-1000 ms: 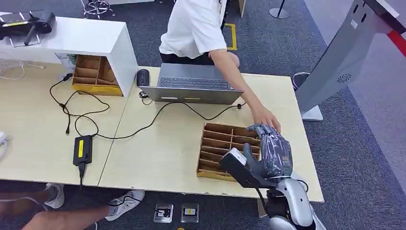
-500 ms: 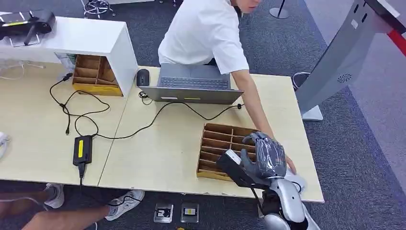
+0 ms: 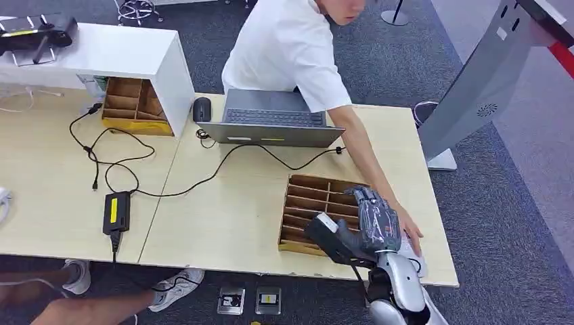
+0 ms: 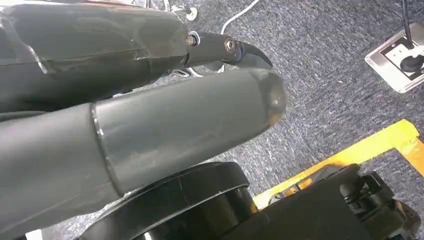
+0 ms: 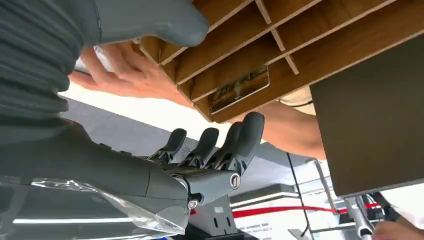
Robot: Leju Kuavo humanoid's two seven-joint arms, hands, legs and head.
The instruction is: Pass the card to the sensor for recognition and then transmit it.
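Head view: right hand (image 3: 376,223) hovers, fingers spread and holding nothing, over the wooden rack (image 3: 304,206) near the table's (image 3: 230,217) front right edge. Right wrist view: card (image 5: 240,88) lies in a rack compartment, a person's hand (image 5: 127,75) beside it. Left hand hangs over the carpeted floor.

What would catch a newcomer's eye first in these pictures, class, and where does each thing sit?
The right robot hand hovers with fingers apart over the near right corner of the wooden divider tray. A person's hand reaches across the table right beside it. In the right wrist view, a card lies in one tray slot.
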